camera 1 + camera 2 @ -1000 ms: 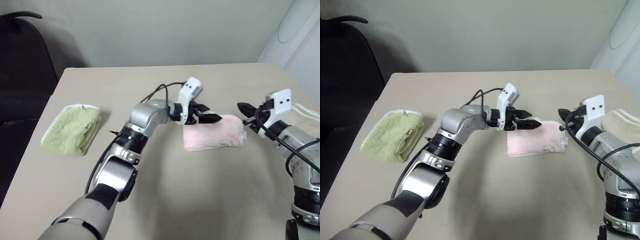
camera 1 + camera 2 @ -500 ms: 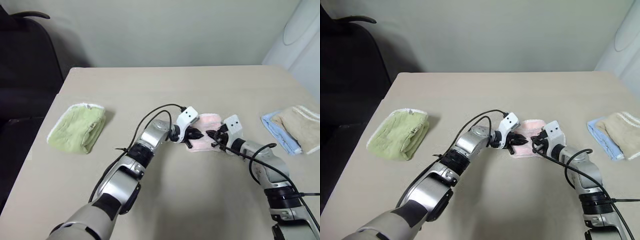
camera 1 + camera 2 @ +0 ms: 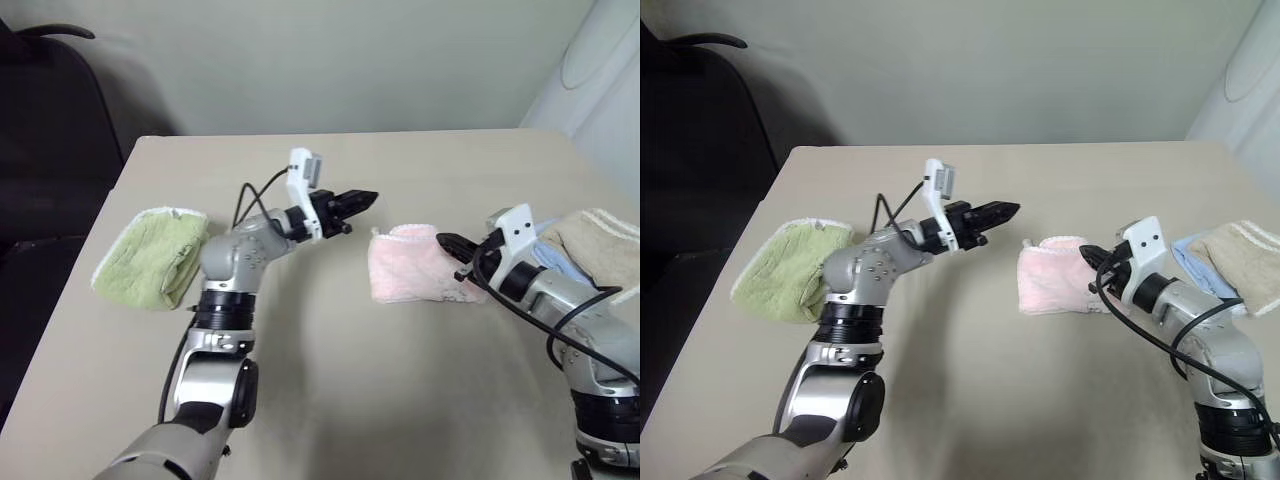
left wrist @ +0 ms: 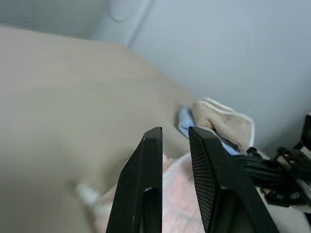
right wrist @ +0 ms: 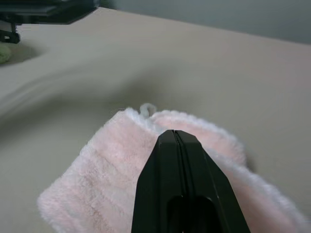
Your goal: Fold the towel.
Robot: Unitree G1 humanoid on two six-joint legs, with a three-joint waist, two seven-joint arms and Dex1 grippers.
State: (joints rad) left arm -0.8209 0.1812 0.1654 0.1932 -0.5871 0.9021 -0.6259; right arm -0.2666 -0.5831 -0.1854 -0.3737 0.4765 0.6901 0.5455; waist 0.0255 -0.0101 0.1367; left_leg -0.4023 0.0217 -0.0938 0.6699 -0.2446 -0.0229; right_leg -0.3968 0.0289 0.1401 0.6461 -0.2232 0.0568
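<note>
The left gripper hovered level above the surface, jaws slightly parted and empty. The right gripper, jaws closed, reached over the folded pink towel lying between both arms.

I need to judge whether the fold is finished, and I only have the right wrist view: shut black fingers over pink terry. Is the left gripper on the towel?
Observer: No. The left gripper hangs above the bare table, left of the towel, with nothing between its fingers.
Operator: How does the towel lie overall?
Observer: As a compact folded bundle, flat on the table, with the right gripper at its right edge.
Operator: Anything nearby to avoid?
Observer: A beige towel on a blue one lies to the right, past the right gripper. A green folded towel sits at the far left.
</note>
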